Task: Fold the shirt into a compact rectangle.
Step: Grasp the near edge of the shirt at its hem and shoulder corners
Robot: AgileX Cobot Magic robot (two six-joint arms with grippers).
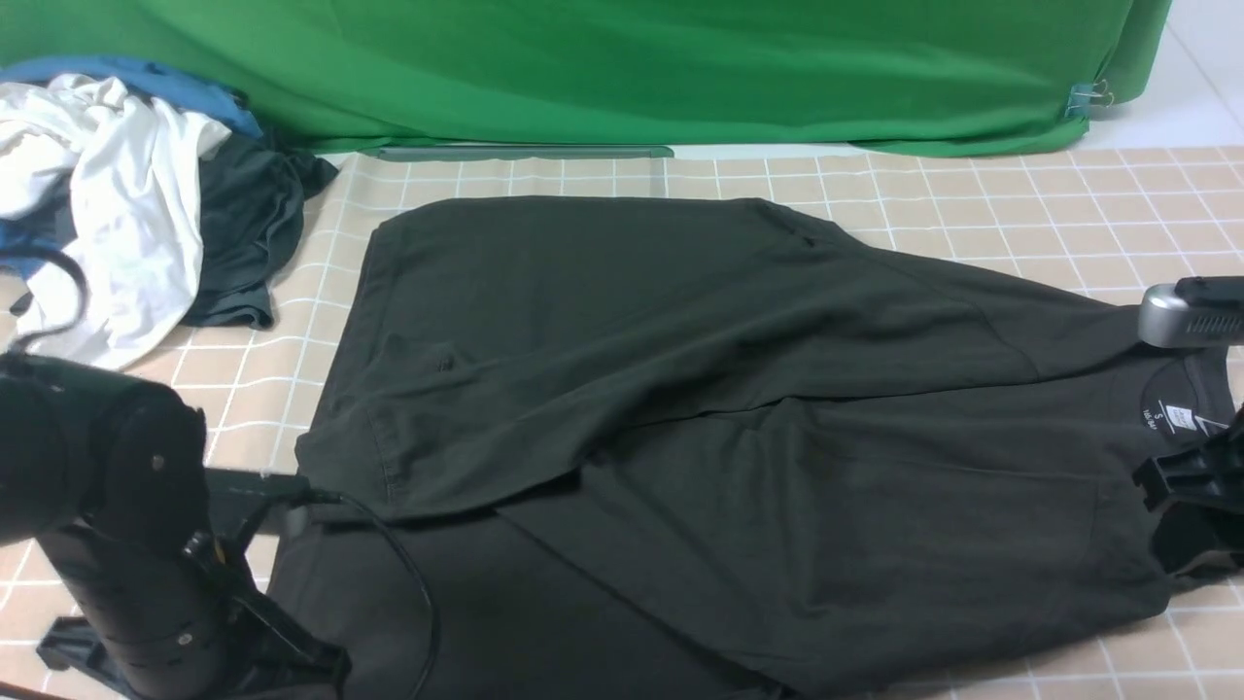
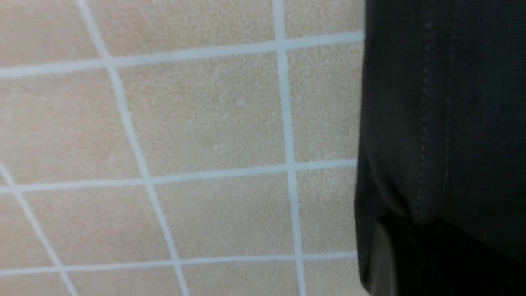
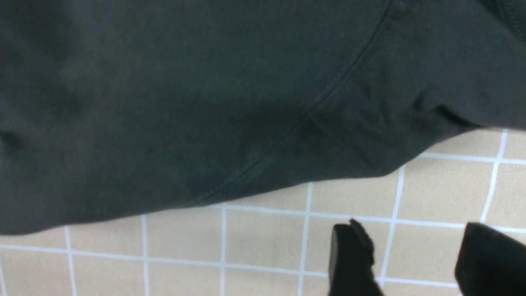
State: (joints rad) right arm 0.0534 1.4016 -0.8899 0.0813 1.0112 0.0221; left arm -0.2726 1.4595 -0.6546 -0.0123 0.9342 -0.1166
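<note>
Two claws flank your shirt (image 1: 700,437): right claw (image 3: 415,246) spread, empty, over the worktop (image 3: 263,242); left claw (image 1: 260,501) by the near-left hem, state unclear.

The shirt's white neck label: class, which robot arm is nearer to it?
Right. The right arm sits beside the neck label at the collar; the left arm is across the shirt, by its hem end.

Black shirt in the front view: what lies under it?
The beige checked table cover runs under the shirt at every visible edge. Anything else beneath the fabric is hidden.
</note>
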